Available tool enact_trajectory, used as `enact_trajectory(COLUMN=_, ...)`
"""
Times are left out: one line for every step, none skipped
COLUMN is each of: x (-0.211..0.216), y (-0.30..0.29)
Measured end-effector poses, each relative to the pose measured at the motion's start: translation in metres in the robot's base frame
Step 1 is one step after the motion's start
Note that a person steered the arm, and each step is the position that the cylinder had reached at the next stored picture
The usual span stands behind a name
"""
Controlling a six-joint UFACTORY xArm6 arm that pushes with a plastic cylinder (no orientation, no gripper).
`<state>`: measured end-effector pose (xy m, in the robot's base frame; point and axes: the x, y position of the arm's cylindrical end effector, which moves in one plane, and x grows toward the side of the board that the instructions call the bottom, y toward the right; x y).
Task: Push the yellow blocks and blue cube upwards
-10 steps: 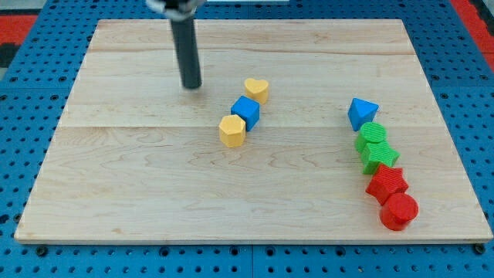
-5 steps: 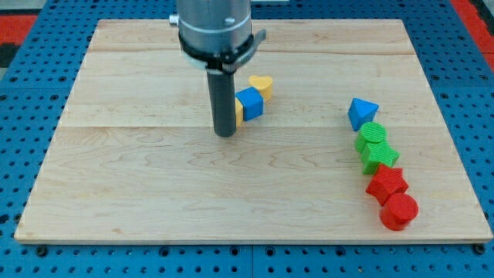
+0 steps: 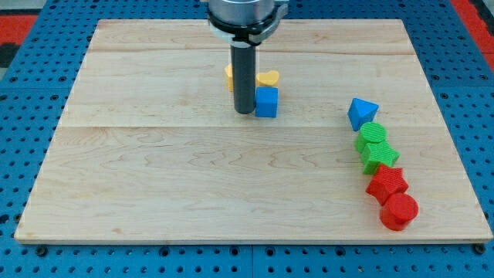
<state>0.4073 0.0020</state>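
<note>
My tip [image 3: 245, 111] rests on the board just left of the blue cube [image 3: 266, 101], touching or nearly touching it. A yellow heart block [image 3: 268, 78] sits directly above the cube. A second yellow block [image 3: 229, 76] shows as a sliver left of the rod, mostly hidden behind it, so its shape cannot be made out. All three blocks cluster in the upper middle of the wooden board [image 3: 154, 170].
At the view's right a column runs downward: a blue triangular block [image 3: 361, 113], two green blocks [image 3: 372, 135] [image 3: 380, 157], a red star-like block [image 3: 387, 184] and a red round block [image 3: 399, 211]. Blue pegboard surrounds the board.
My tip moved right and up, pushing the blue cube and both yellow blocks up and right. The partly hidden yellow block went from beside the cube to above my tip.
</note>
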Motion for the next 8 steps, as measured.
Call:
enact_trajectory(x=-0.029, y=0.015)
enact_trajectory(x=-0.036, y=0.026)
enact_trajectory(x=-0.036, y=0.042)
enact_trajectory(x=-0.028, y=0.003)
enact_trajectory(x=0.008, y=0.007)
enact_trajectory(x=-0.011, y=0.035)
enact_trajectory(x=-0.025, y=0.068)
enact_trajectory(x=-0.03, y=0.103)
